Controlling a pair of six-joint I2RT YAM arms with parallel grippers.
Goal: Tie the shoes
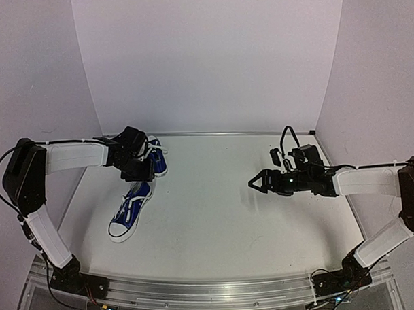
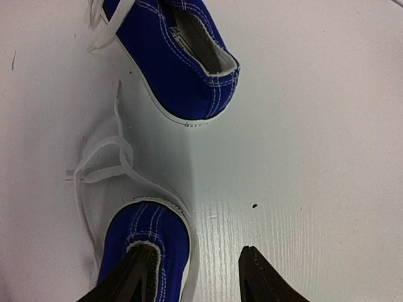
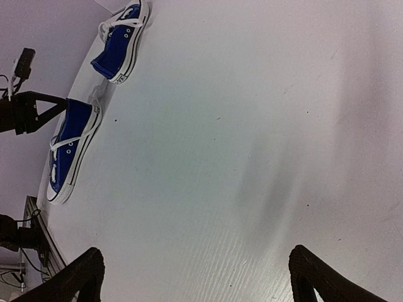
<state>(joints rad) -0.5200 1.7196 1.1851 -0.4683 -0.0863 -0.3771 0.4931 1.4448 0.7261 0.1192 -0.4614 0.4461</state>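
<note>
Two blue shoes with white soles lie at the left, heel to heel. The far shoe (image 1: 158, 163) (image 2: 179, 56) (image 3: 119, 41) points its toe away. The near shoe (image 1: 131, 211) (image 2: 148, 239) (image 3: 69, 148) points its toe toward the front edge. White laces (image 2: 104, 160) lie loose on the table beside the heels. My left gripper (image 1: 141, 176) (image 2: 195, 251) is open at the near shoe's heel. Its left finger (image 2: 135, 270) is at the heel opening and its right finger (image 2: 258, 277) is over bare table. My right gripper (image 1: 257, 182) (image 3: 196, 251) is wide open and empty above the table, right of centre.
White walls close in the table on the left, back and right. An aluminium rail (image 1: 198, 291) runs along the near edge with both arm bases on it. A black cable loops above the right wrist (image 1: 286, 135).
</note>
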